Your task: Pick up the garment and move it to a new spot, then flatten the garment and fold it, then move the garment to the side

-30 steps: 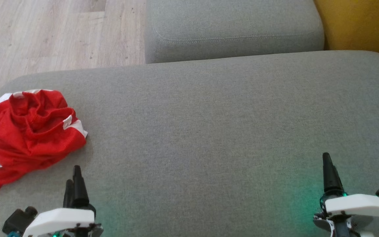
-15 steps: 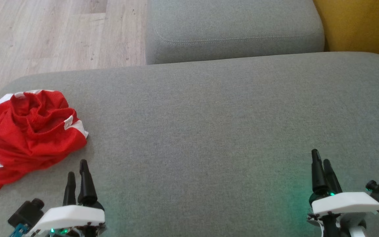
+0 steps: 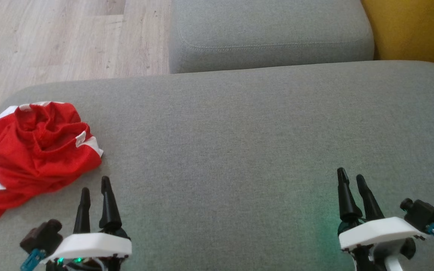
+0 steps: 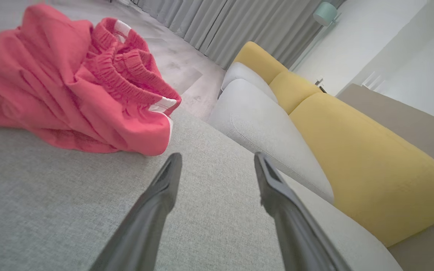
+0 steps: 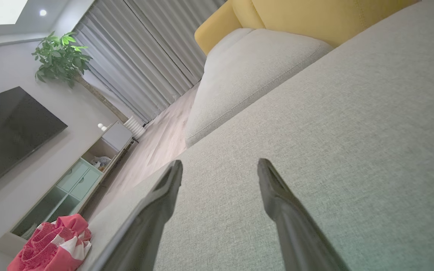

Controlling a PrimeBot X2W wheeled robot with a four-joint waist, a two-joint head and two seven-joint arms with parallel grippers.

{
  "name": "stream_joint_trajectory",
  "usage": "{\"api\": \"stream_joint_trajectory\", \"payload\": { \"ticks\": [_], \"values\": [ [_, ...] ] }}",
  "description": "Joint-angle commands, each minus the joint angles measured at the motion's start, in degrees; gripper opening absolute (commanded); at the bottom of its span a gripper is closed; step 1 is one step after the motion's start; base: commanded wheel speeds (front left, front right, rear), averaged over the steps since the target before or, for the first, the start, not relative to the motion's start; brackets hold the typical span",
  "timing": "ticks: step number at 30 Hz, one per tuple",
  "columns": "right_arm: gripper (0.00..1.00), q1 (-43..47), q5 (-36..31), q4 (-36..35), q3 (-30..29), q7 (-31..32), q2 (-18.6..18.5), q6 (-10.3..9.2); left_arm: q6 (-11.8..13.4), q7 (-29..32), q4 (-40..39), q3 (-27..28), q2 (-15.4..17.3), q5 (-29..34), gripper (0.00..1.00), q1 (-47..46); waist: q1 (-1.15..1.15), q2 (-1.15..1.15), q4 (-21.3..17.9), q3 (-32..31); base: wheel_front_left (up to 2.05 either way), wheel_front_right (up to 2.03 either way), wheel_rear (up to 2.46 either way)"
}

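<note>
Red-white garment [image 3: 40,150]: one, crumpled on near cushion [image 3: 239,150]; far cushion [image 3: 269,34] beyond. Two grippers, left gripper [image 3: 95,184], right gripper [image 3: 350,173], jaws apart.

Left pincer [image 3: 95,183], right pincer [image 3: 350,173]: white casings [image 3: 92,242], 2 black fingers [image 3: 108,205] each

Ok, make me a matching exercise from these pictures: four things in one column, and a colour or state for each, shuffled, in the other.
Things:
1. garment
2. left gripper
3. sofa back
4. floor

Colour or state:
A. yellow
B. open, holding nothing
C. crumpled, red and white
D. pale wood

Pairs: 1-C, 2-B, 3-A, 4-D
</note>
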Motion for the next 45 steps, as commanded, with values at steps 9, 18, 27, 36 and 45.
{"api": "stream_joint_trajectory", "payload": {
  "ticks": [9,18,27,36,45],
  "values": [
    [1.0,-3.44,-7.98,-3.01,3.33,-2.43,-0.6,-0.03,1.05,-2.34,-2.82,-0.15,0.54,7.76,1.0,-2.45,0.0,0.0,0.34,0.03,0.0,0.0,0.0],
    [1.0,-3.68,-14.86,-3.32,5.61,-3.96,-0.65,-0.03,1.8,-3.86,-2.89,-0.88,0.58,13.76,1.0,-2.39,0.0,0.0,0.37,-0.37,0.0,0.0,0.0],
    [1.0,-3.81,-21.48,-2.92,7.35,-5.47,-0.69,-0.03,2.31,-5.39,-2.31,-1.66,0.62,19.85,1.0,-2.38,0.0,0.0,0.39,-0.68,0.0,0.0,0.0],
    [1.0,-3.22,-27.75,-1.85,5.39,-6.99,-0.74,-0.04,3.49,-6.92,-0.92,-2.68,0.66,25.6,1.0,-2.3,0.0,0.0,0.94,-1.36,0.0,0.0,0.0],
    [1.0,-3.07,-33.02,-1.31,4.89,-8.52,-0.79,-0.04,3.86,-8.45,-0.99,-3.6,0.7,32.18,1.0,-2.35,0.0,0.0,1.11,-1.75,0.0,0.0,0.0]
  ]
}}
